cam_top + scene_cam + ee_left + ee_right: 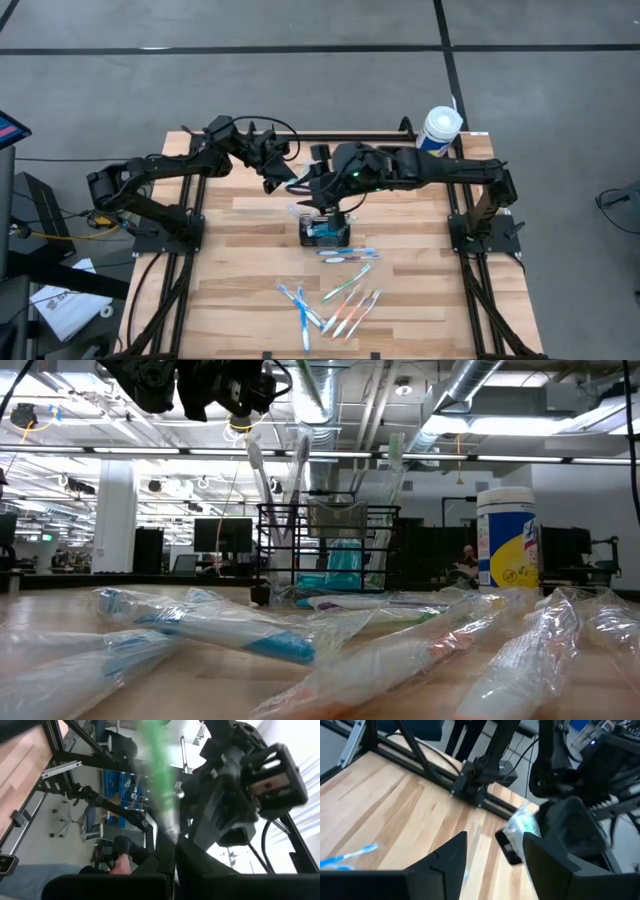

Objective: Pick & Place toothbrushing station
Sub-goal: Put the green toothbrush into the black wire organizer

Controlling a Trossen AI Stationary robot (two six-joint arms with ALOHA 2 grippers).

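The black wire-mesh caddy (325, 232) stands mid-table; in the low view (330, 545) toothbrushes stick up out of it. My left gripper (277, 172) is above the table, left of and behind the caddy, shut on a wrapped green toothbrush (257, 465). My right gripper (318, 192) is open and empty above the table just behind the caddy; its two fingers show apart in the right wrist view (492, 862). Several wrapped toothbrushes (335, 300) lie flat on the near part of the table. My left gripper pinches the toothbrush between its two fingers near one end (167, 837), and the brush runs on along them. In the low view it is out of sight. It is well above the caddy.
A white tub with a yellow-blue label (440, 128) stands at the back right of the table and shows in the low view (507, 540). Two toothbrushes (345, 255) lie just in front of the caddy. The black frame rail (480, 790) runs along the far edge.
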